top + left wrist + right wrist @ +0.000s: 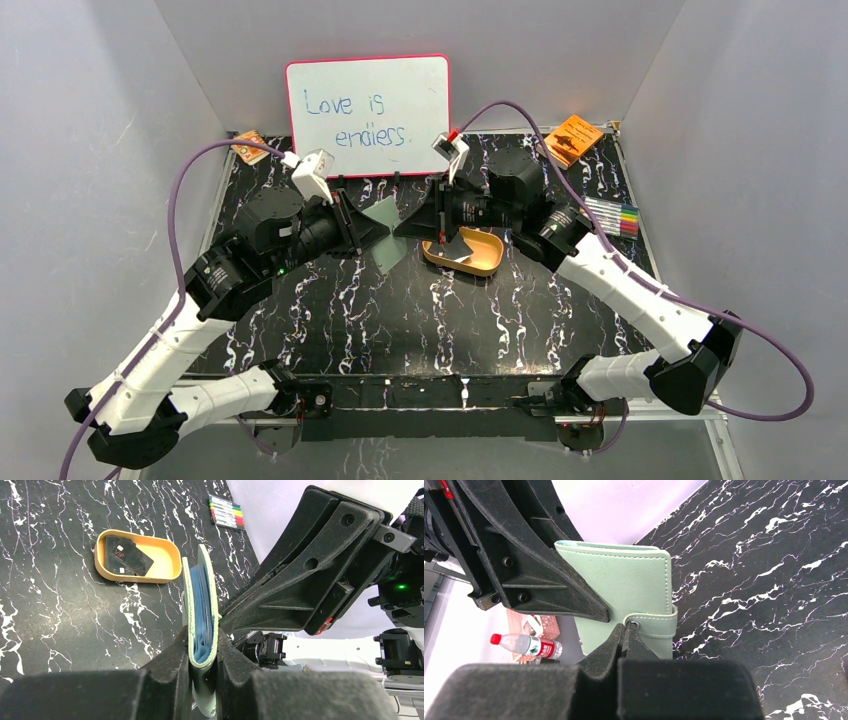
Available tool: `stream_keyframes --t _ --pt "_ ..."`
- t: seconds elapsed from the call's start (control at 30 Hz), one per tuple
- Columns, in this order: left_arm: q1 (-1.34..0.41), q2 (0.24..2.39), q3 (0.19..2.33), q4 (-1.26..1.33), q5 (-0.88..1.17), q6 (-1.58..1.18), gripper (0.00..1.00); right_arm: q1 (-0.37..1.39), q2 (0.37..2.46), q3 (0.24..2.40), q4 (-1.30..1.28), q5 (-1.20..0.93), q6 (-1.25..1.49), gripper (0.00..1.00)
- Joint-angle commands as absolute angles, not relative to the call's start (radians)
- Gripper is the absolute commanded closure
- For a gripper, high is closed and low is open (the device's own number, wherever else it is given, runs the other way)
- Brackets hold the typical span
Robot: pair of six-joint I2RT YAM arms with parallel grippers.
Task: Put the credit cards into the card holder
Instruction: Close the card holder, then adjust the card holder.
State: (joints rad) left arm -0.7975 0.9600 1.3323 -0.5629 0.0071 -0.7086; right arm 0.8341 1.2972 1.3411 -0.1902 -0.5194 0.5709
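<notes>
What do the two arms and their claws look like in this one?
The left arm and right arm have white links, black joint housings and a purple cable each. The left claw and right claw are matte black, tapering wedges with bolt holes.

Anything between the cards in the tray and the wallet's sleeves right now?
Yes. The card holder is folded nearly shut in the left tool, its snap strap wrapped round the opening edge. The credit cards lie uncovered in the tray.
</notes>
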Motion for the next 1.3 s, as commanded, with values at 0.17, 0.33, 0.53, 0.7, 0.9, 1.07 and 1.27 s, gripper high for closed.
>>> stream_keyframes --t 0.17,0.33,0.53,0.7,0.9,1.07,1.27 --pt "-0.850 0.939 1.373 -0.340 0.174 -0.703 1.00 0.917 1.292 1.328 -0.135 -0.529 0.558 0.87" --pt "-0.850 0.924 1.360 -0.394 0.086 -0.671 1.00 0.916 1.258 1.333 -0.147 -0.543 0.561 0.62" --pt "-0.850 0.919 1.344 -0.405 0.042 -0.670 1.00 0.917 1.221 1.365 -0.164 -0.599 0.557 0.42" --pt "-0.850 0.887 1.330 -0.430 -0.048 -0.672 1.00 0.917 1.134 1.450 -0.329 -0.579 0.441 0.32" --pt "-0.850 0.814 1.283 -0.413 -0.088 -0.676 1.00 0.917 0.983 1.372 -0.342 -0.388 0.389 0.27" --pt "-0.851 0.755 1.236 -0.325 0.030 -0.651 1.00 0.916 0.947 1.257 -0.202 -0.433 0.451 0.23" --pt "-0.851 0.714 1.249 -0.228 0.209 -0.602 1.00 0.916 0.930 1.180 -0.024 -0.536 0.518 0.20"
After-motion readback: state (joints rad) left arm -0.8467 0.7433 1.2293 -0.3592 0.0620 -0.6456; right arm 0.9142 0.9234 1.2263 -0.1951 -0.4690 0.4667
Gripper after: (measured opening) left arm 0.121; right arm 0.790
